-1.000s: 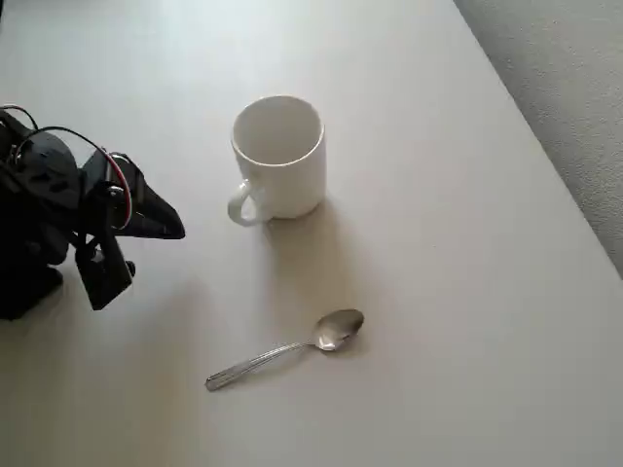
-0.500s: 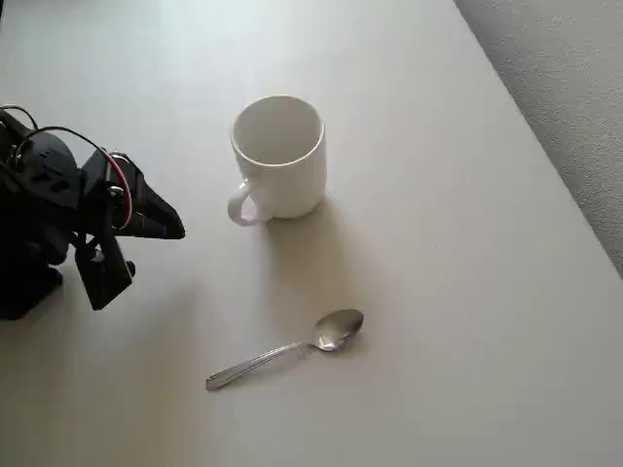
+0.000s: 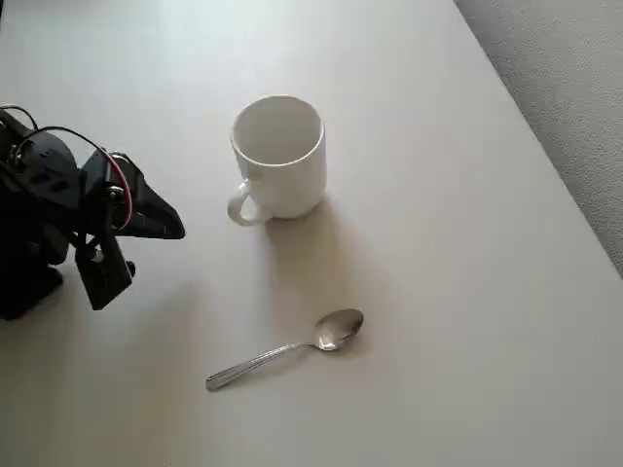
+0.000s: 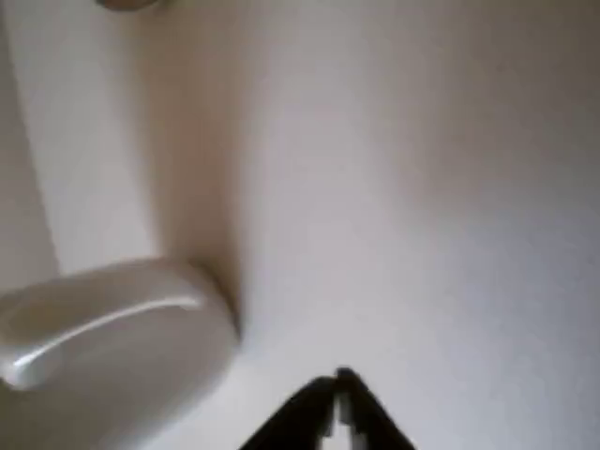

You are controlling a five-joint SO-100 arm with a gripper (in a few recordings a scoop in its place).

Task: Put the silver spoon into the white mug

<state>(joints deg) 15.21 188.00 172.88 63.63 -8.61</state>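
End effector (image 3: pixel 175 230) closed, empty, silver spoon (image 3: pixel 284 348) well apart, white mug (image 3: pixel 279 156) nearer.

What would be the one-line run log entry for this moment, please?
phase: before approach | gripper: shut, empty, left of white mug in overhead view | silver spoon: flat on table, below mug, untouched | mug: upright, empty

**Arm folded, claw closed and empty**

In the overhead view the black arm sits left of the white mug (image 3: pixel 279 156), well apart from it. Its claw (image 3: pixel 175 229) points right, toward the mug, with red wiring looped over the wrist. In the wrist view the two black fingertips (image 4: pixel 349 384) meet at a point, holding nothing.
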